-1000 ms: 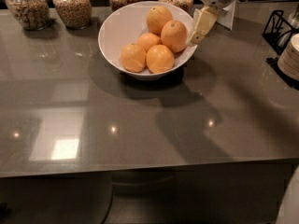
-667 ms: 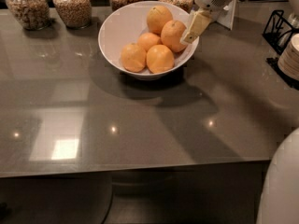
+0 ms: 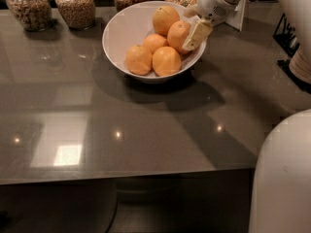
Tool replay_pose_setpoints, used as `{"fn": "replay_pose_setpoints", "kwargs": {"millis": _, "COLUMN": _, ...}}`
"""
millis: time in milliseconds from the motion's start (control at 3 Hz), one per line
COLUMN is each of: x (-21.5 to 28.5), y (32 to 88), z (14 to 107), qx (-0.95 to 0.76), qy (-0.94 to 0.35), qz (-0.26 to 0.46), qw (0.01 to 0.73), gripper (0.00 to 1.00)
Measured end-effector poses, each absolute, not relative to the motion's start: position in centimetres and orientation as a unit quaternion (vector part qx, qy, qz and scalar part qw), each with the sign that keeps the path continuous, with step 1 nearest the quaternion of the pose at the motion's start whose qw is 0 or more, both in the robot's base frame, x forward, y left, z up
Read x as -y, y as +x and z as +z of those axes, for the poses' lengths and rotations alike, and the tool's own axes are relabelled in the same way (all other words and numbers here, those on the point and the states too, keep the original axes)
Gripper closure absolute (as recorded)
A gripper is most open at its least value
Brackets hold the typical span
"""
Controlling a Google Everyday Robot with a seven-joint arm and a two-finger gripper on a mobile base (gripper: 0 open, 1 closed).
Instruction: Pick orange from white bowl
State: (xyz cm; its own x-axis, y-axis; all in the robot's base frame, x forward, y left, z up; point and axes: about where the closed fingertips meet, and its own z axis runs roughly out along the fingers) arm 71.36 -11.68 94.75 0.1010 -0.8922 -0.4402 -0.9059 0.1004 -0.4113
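Observation:
The white bowl point(image 3: 121, 30) stands at the back middle of the grey counter and holds several oranges. A large deep-orange orange point(image 3: 177, 35) lies at the bowl's right side, with another large one point(image 3: 165, 17) behind it and smaller, paler ones point(image 3: 139, 59) in front. My gripper point(image 3: 193, 37) comes in from the upper right and reaches over the bowl's right rim, resting against the right side of the right-hand orange. The white wrist point(image 3: 214, 4) is above it.
Several glass jars of grain point(image 3: 75, 5) line the back edge. A black wire rack point(image 3: 290, 35) and a white card point(image 3: 241, 14) are at the right. My white body point(image 3: 282, 178) fills the lower right. The counter's front edge point(image 3: 121, 176) runs across.
The gripper has moved left and down, further over the bowl's right rim and against the right-hand orange. My white body has come into view at lower right. The oranges have not moved.

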Motion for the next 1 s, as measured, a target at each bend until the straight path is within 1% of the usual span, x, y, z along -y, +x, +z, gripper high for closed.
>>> {"fn": "replay_pose_setpoints", "kwargs": {"millis": 333, "x": 11.4, "y": 71.9, "z": 93.5, "qx": -0.676, "qy": -0.670, "qz": 0.022, "qw": 0.307, "gripper": 0.31}}
{"fn": "replay_pose_setpoints", "kwargs": {"millis": 1000, "x": 10.8, "y": 73.0, "z": 91.8, "qx": -0.676, "qy": -0.675, "qz": 0.034, "qw": 0.293, "gripper": 0.41}}
